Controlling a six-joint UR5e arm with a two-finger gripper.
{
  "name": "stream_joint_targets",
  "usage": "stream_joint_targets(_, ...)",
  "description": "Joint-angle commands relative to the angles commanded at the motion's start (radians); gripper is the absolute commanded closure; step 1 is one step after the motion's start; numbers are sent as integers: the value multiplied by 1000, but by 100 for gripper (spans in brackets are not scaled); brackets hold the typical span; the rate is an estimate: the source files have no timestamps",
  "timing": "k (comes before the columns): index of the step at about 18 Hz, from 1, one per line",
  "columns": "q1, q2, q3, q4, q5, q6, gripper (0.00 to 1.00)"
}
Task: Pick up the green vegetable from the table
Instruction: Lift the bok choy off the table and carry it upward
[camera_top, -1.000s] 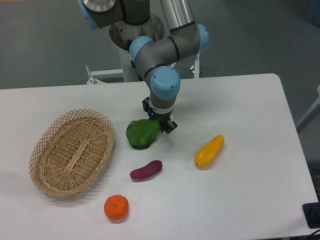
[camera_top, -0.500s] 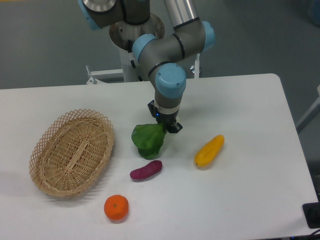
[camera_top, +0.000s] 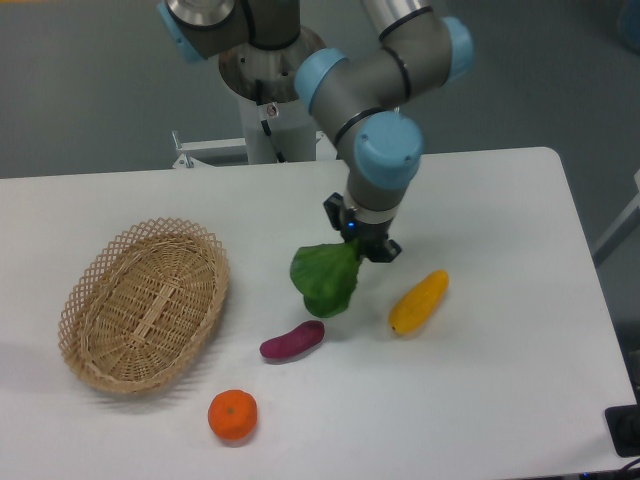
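The green vegetable (camera_top: 326, 281) is a broad dark green leaf that hangs from my gripper (camera_top: 364, 245), held by its stalk end. It is lifted a little above the white table (camera_top: 480, 200), over the spot between the purple piece and the yellow vegetable. My gripper is shut on the stalk, which is hidden between the fingers. The arm reaches down from the top of the view.
A wicker basket (camera_top: 143, 303) lies at the left. A purple eggplant-like piece (camera_top: 292, 341) lies just below the leaf. A yellow vegetable (camera_top: 418, 301) lies to the right. An orange fruit (camera_top: 232, 414) sits near the front.
My gripper has moved to the right and risen with the green vegetable in it. The leaf has come off the table and now hangs from the gripper.
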Motion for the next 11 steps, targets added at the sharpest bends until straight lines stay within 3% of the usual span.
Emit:
stream_joint_targets(7, 61, -44, 130, 3, 0, -5, 72)
stream_joint_targets(11, 86, -71, 175, 3, 0, -6, 82)
